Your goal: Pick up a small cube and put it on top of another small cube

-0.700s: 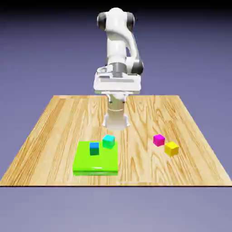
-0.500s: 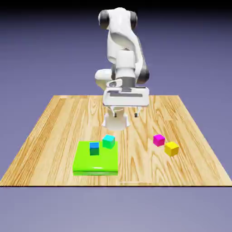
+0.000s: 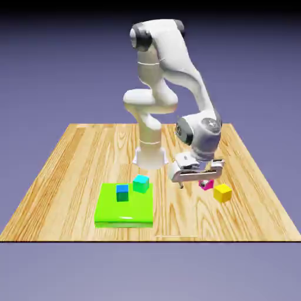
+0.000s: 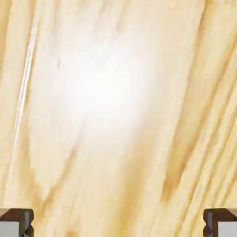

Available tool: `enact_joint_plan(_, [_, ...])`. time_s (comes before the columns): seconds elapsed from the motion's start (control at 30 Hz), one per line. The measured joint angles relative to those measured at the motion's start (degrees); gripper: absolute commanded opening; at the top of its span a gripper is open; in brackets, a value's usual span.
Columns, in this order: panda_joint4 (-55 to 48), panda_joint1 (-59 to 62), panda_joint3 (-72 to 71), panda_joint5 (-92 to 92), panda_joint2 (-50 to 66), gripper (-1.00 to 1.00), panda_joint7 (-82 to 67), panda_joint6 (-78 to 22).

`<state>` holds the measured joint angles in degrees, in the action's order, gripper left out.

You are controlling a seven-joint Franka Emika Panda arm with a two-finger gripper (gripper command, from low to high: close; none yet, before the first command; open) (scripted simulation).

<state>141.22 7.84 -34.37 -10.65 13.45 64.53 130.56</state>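
The small magenta-pink cube [image 3: 207,186] rests on the wooden table [image 3: 76,159] toward the exterior view's right, partly hidden behind my hand. My gripper [image 3: 194,183] hangs low just left of it, open, with nothing between its fingers. A yellow cube [image 3: 222,193] sits right beside the magenta one. The hand view shows only pale wood grain; the two grey fingertips [image 4: 16,224] stand far apart at its bottom corners, and no cube appears there.
A flat bright green block [image 3: 123,213] lies at the front left of the table. A teal cube [image 3: 140,183] and a smaller blue cube [image 3: 122,192] sit on it. The robot's base column [image 3: 149,154] stands behind them.
The arm has swung from high over the table's middle down and toward the exterior view's right, bringing the open gripper low beside the magenta cube. No cube has moved.
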Motion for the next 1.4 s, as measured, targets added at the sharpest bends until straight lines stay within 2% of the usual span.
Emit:
enact_joint_plan(0.4, [-10.7, 4.6, -18.6, -5.8, 24.9, 0.00, 11.9, -23.5])
enact_joint_plan(0.47, [-10.9, 4.7, -18.9, -5.8, 25.3, 0.00, 12.1, -23.9])
enact_joint_plan(1.0, [-5.5, -28.5, 12.7, 12.6, 16.7, 0.00, -4.1, -11.9])
enact_joint_plan(1.03, [-5.4, -29.2, 13.3, 13.0, 16.5, -1.00, -4.4, -11.7])
enact_joint_plan(1.1, [-5.4, -29.2, 13.3, 13.1, 16.5, -1.00, -4.5, -11.7])
enact_joint_plan(1.4, [-8.4, -10.5, -4.4, 2.8, 21.4, -1.00, 4.6, -18.4])
